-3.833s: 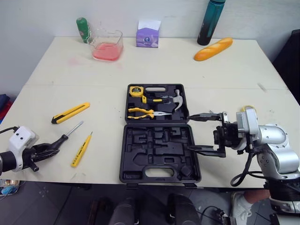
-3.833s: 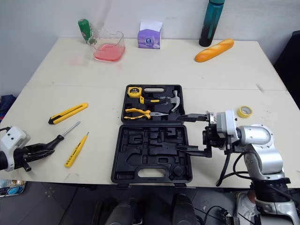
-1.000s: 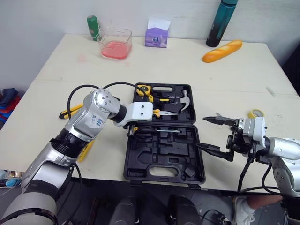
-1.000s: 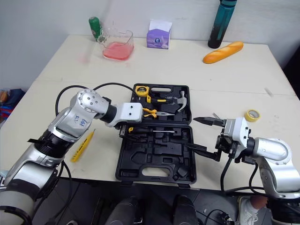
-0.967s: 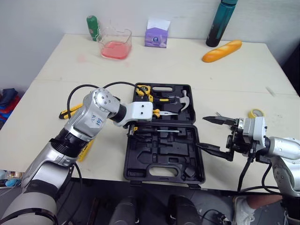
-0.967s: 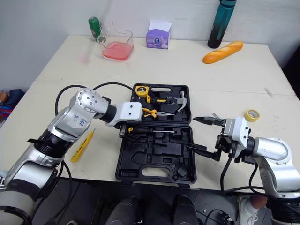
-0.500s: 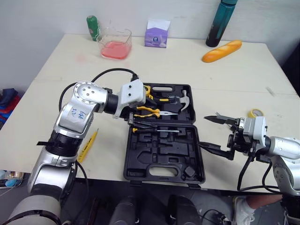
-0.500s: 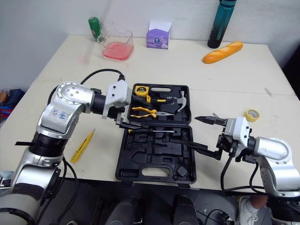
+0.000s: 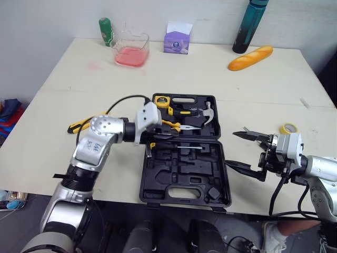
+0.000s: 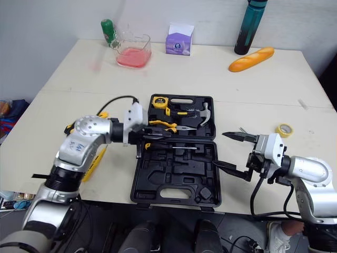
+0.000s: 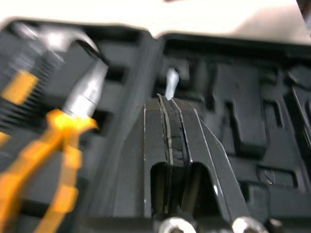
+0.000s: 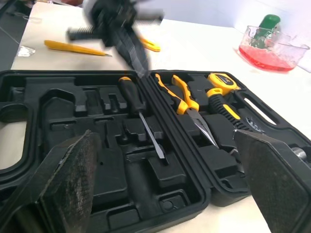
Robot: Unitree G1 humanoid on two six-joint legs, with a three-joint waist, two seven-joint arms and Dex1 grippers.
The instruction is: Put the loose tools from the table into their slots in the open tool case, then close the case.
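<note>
The black screwdriver [image 12: 133, 97] lies in its tool case [image 9: 181, 176] slot, so I think the left gripper [image 11: 166, 102], pinched together and empty, should press that screwdriver down into place, while the right gripper [image 9: 231, 149] hangs wide open.

Along the far side stand a green bottle [image 9: 106, 31], a clear glass dish of pink liquid [image 9: 131, 49] just beside it, a purple tissue box [image 9: 177, 38] and a teal bottle [image 9: 249, 26]. A baguette [image 9: 250, 57] lies near the teal bottle.

No legible text, label, brand or number anywhere.
</note>
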